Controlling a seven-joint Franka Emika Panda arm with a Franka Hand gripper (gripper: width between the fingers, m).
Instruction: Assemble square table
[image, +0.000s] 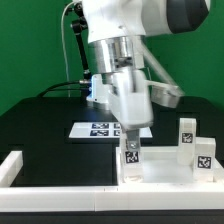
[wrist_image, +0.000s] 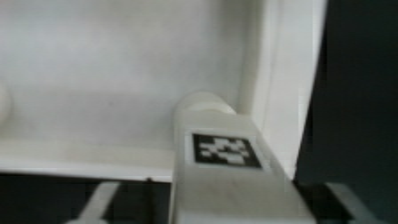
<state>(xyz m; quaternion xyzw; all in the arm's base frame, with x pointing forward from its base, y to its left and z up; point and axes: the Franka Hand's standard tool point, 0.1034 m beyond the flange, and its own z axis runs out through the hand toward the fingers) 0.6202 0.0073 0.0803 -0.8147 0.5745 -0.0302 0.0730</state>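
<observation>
The white square tabletop (image: 160, 166) lies flat at the exterior view's lower right. Two white tagged legs (image: 187, 133) (image: 204, 156) stand upright on its right side. My gripper (image: 130, 141) is shut on a third tagged leg (image: 130, 156) and holds it upright at the tabletop's left corner, its lower end at the surface. In the wrist view the held leg (wrist_image: 222, 150) with its tag fills the middle between my fingers (wrist_image: 103, 203), over the tabletop (wrist_image: 107, 90) close to its edge. Whether the leg is seated I cannot tell.
The marker board (image: 98, 128) lies flat on the black table behind the gripper. Low white border bars (image: 60, 190) run along the front and at the exterior view's left (image: 10, 166). A green wall stands behind.
</observation>
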